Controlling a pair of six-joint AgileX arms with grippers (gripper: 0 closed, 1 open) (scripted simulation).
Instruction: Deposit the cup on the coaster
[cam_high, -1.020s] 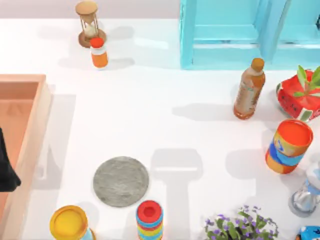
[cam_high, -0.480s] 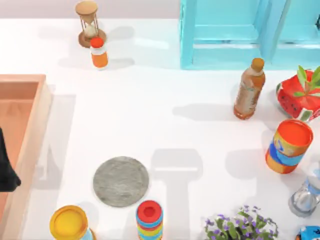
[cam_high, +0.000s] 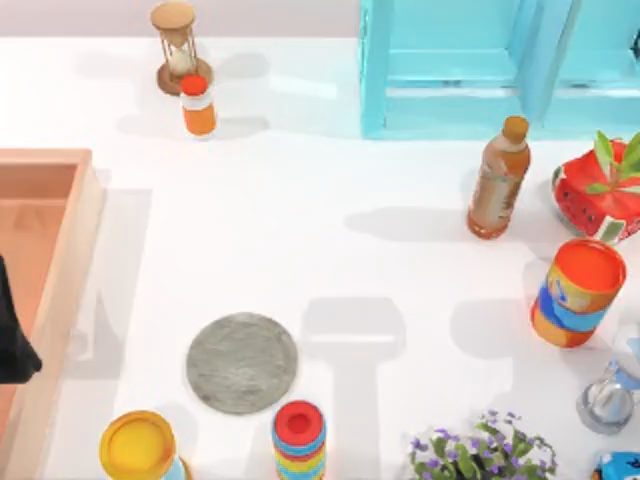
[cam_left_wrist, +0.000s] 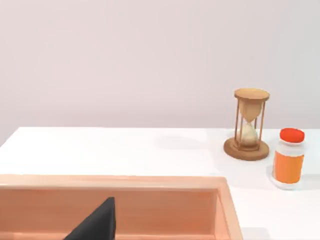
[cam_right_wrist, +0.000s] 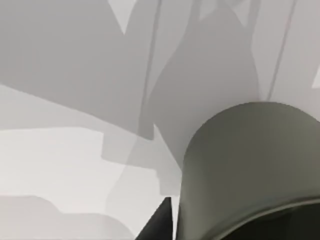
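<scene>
The cup (cam_high: 609, 398) is opaque and grey. In the right wrist view the cup (cam_right_wrist: 250, 170) looms very close as a grey cylinder, with a dark piece of my right gripper (cam_right_wrist: 157, 227) right beside it. The coaster (cam_high: 242, 362), a flat mottled grey disc, lies bare in the front left-centre of the table. My left gripper (cam_high: 12, 340) is parked at the left edge over the wooden tray, and its dark tip (cam_left_wrist: 97, 222) shows in the left wrist view.
A wooden tray (cam_high: 70, 250) runs along the left side. Near the coaster stand a yellow-topped container (cam_high: 138, 445) and a red-topped striped one (cam_high: 299, 438). Between the see-through glass thing at the right edge and the coaster is a purple-flowered plant (cam_high: 485, 450). A brown bottle (cam_high: 498, 180), an orange-topped container (cam_high: 577, 292), an hourglass (cam_high: 178, 48) and an orange jar (cam_high: 198, 104) stand farther back.
The see-through glass thing at the right edge has shifted very slightly. Everything else stands as before.
</scene>
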